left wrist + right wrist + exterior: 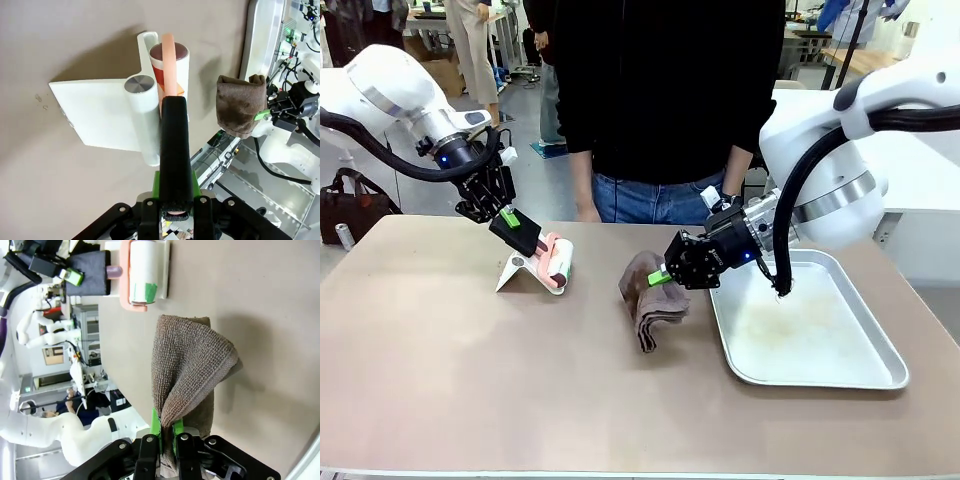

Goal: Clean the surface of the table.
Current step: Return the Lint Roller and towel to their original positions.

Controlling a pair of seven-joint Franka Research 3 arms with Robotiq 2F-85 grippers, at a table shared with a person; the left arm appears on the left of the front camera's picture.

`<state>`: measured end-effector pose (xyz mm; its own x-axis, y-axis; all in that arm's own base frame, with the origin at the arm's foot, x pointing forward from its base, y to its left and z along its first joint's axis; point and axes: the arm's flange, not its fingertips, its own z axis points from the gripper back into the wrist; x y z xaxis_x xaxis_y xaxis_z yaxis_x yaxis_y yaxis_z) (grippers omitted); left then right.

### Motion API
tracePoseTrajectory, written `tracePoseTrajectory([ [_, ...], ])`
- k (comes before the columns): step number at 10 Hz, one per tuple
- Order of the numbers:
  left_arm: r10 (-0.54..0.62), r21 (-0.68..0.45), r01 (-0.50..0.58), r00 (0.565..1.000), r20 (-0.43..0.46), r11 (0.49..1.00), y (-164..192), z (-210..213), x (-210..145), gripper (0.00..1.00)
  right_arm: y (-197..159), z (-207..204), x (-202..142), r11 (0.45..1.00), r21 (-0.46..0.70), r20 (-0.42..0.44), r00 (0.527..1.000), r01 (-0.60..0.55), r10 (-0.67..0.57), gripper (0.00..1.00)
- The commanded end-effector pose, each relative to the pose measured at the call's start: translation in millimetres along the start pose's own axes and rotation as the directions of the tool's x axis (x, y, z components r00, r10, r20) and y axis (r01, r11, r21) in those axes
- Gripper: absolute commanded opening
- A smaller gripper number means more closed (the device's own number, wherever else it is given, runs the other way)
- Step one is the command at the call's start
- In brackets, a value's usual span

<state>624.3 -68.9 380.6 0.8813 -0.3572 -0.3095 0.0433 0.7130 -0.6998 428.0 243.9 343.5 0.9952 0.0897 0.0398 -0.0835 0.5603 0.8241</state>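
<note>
The scene is evenly and brightly lit from overhead. Soft, short shadows are cast on the table (470,380) beneath the brown cloth (650,300) and the lint roller (558,262). Dull glare is seen on the metal tray (880,375). Wide-angle bending is noticed at both wrist views' edges, and backgrounds there are slightly blurred.

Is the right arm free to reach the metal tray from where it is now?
Probably yes: the right gripper, shut on the brown cloth, hangs right beside the tray, with nothing between them.
</note>
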Motion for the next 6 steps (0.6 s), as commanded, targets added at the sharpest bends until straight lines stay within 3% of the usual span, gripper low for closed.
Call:
tracePoseTrajectory([
  [1, 0.027, 0.029, -0.027, 1.000, 0.009, 0.999, -1.5, -6.9, -2.2, 0.22, -3.2, 0.7, -1.0, 0.999, 0.033, 0.009, 1.000, 0.014, -0.014, 0.11],
  [6, 0.051, 0.044, -0.052, 0.998, 0.036, 0.998, 0.9, -9.8, -0.9, 0.22, -6.9, 3.2, -3.2, 0.999, 0.031, 0.025, 1.000, -0.006, 0.005, 0.11],
])
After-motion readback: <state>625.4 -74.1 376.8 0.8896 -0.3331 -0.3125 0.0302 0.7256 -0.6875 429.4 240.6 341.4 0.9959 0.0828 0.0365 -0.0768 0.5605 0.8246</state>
